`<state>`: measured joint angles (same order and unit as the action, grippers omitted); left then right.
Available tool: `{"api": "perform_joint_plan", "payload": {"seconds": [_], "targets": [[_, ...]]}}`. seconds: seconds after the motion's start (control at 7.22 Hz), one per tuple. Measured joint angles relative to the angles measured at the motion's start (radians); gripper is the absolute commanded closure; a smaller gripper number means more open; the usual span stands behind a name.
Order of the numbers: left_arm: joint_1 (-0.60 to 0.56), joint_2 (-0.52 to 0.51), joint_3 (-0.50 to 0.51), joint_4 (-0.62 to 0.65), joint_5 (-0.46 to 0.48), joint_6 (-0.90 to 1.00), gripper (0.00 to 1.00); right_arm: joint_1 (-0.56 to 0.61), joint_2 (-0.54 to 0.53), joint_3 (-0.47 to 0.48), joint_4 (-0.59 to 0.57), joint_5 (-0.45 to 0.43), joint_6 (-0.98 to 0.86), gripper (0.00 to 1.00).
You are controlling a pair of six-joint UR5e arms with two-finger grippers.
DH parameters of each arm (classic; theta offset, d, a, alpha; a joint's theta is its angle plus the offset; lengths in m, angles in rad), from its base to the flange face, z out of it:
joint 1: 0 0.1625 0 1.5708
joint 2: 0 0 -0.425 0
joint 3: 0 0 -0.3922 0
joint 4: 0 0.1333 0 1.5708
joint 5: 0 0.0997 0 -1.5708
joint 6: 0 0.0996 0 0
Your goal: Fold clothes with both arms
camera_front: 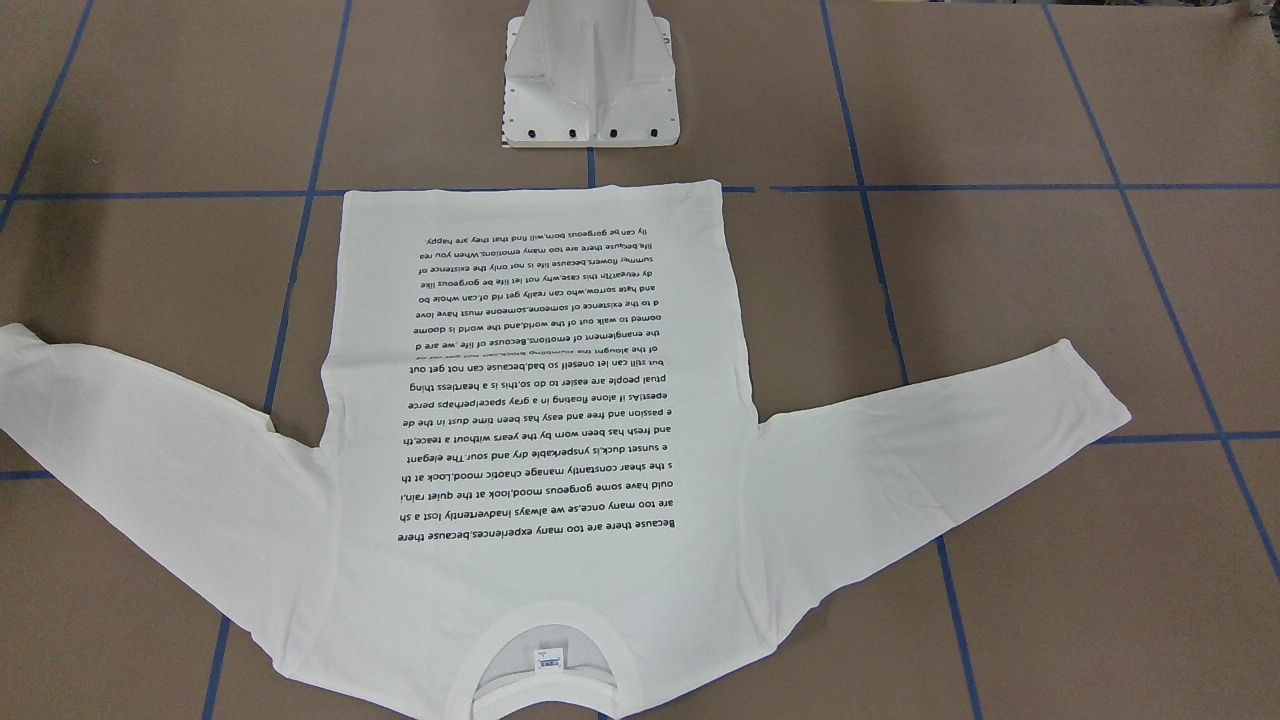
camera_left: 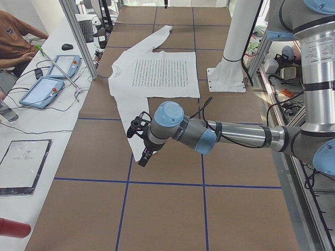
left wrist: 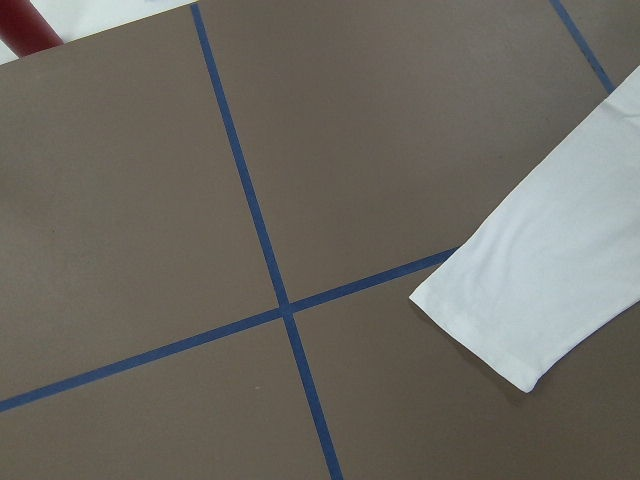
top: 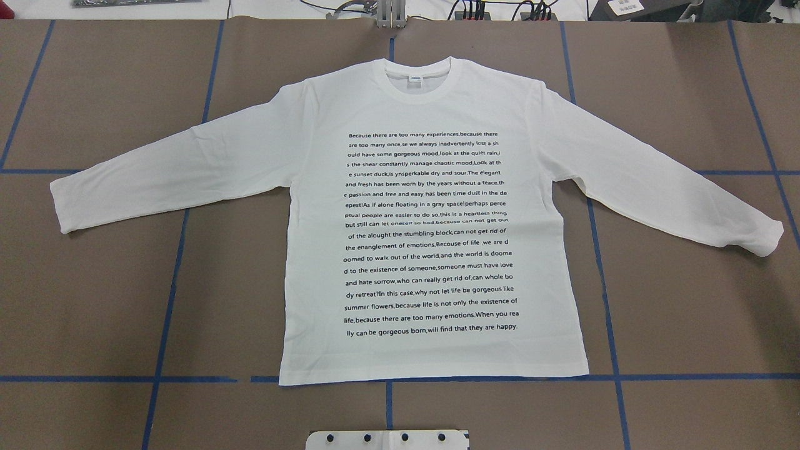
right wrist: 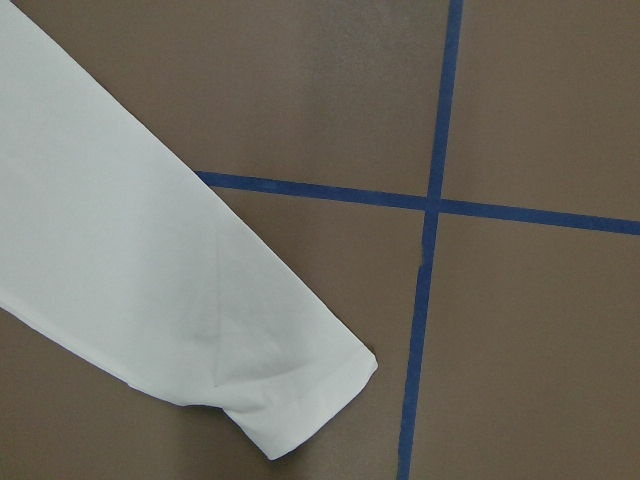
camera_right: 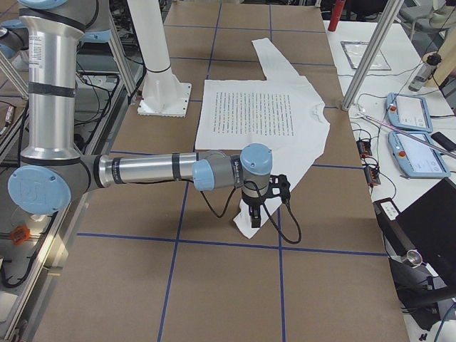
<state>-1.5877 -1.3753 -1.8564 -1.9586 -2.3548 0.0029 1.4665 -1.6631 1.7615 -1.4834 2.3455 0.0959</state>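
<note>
White long-sleeved T-shirt [top: 431, 219] lies flat, text side up, mid-table [top: 94, 300]. Hem sits toward the robot-side edge, just in front of the white pedestal base [camera_front: 590, 90]. Collar [top: 417, 62] w/ small neck label [top: 415, 79] points at the operators' edge. Both sleeves are spread out and angled back toward the robot side: left cuff [left wrist: 500, 330] reaches toward the table's left end, right cuff [right wrist: 300, 410] toward the right end. Blue tape lines [top: 169, 300] grid the brown top.

Left arm [camera_left: 230, 135] stretches out low over the table, left gripper [camera_left: 143, 157] over the left cuff area. Right arm [camera_right: 149, 169] does likewise, right gripper [camera_right: 254, 217] over the right cuff area. Jaws on both: can't tell, since they show in side views only. No fingers show in the wrist cams. Contact w/ the cloth: none.
</note>
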Motion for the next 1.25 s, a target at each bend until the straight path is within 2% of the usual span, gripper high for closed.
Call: {"api": "perform_joint_plan", "payload": {"seconds": [0.69,1.25], "targets": [[0.0,0.004,0.002,-0.002,-0.01,0.0,0.01,-0.003,0.001,-0.022,-0.002,0.001,0.031,0.0],[0.001,0.005,0.01,0.004,-0.015,-0.001,0.01,-0.026,0.01,-0.081,0.019,0.004,0.252,0.01]]}}
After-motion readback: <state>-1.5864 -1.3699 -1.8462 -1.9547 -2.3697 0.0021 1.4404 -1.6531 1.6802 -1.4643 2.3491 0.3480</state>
